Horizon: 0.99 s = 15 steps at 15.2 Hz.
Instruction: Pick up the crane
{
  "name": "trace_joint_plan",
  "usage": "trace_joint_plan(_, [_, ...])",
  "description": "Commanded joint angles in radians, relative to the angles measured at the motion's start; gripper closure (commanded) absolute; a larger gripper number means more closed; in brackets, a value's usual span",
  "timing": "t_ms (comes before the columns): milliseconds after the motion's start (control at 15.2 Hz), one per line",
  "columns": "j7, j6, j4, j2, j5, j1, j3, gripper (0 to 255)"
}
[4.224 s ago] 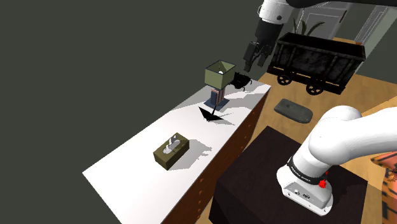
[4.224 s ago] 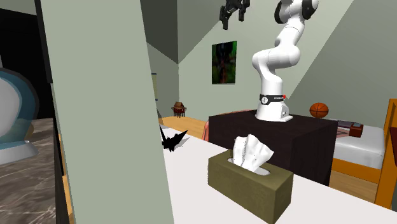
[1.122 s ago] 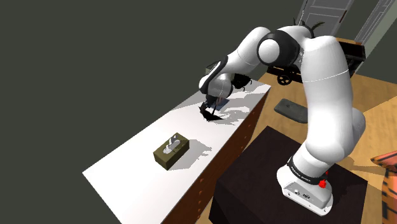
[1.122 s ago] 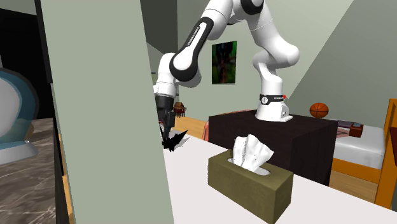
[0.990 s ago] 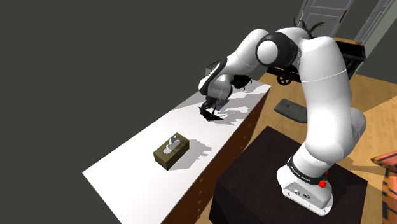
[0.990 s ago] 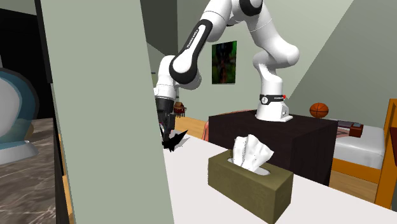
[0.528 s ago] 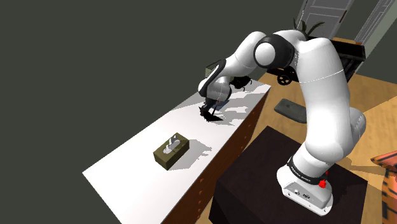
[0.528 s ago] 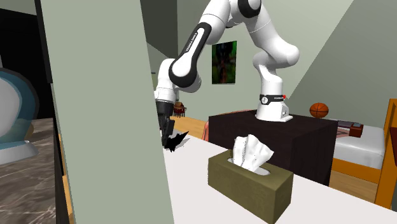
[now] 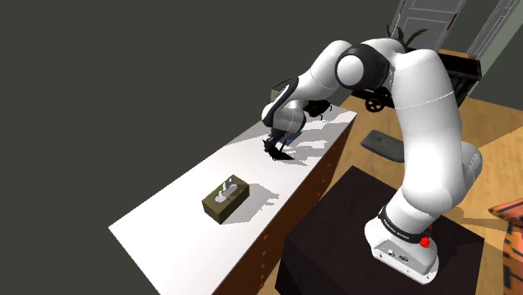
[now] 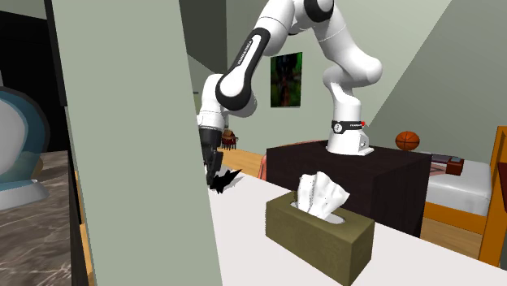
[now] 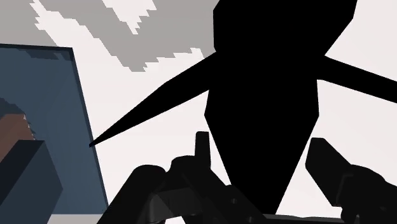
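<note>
1. Hanging low over the table, the all-black two-finger pincer point(image 11: 261, 149) is let loose. Its fingers point(image 11: 202, 146) stand apart, one on each side of the bird, and a thin strip of white shows on both sides.
2. Between them sits the black, pointy, bird-shaped crane point(image 11: 267, 76). It rests on the long white cabinet top point(image 9: 159, 219), near the far end. Its wings poke out wide past the fingers.
3. I think the crane is very light and thin, like folded paper. It may bend or squash, so a soft squeeze is best.
4. The thick middle body looks like the best place to hold. The wing tips look too thin and may slip.
5. A dark blue-grey slab point(image 11: 38, 114) lies just beside the crane.
6. In the shoulder view, an olive-green tissue box point(image 9: 226, 199) sits at seven o'clock from the crane, well apart. The dark box stand point(image 9: 352, 205) is at four o'clock.
</note>
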Motion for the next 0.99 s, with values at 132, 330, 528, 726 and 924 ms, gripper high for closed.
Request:
trace_joint_plan(132, [0.025,-0.028,-0.022,-0.048,-0.018,0.016,-0.025,255])
trace_joint_plan(330, [0.047,-0.052,-0.037,-0.085,-0.035,0.031,-0.044,255])
trace_joint_plan(528, [0.069,-0.077,-0.05,-0.122,-0.054,0.045,-0.063,255])
trace_joint_plan(726, [0.092,-0.102,-0.061,-0.158,-0.074,0.059,-0.081,255])
trace_joint_plan(924, [0.101,-0.111,-0.065,-0.171,-0.082,0.064,-0.088,255])
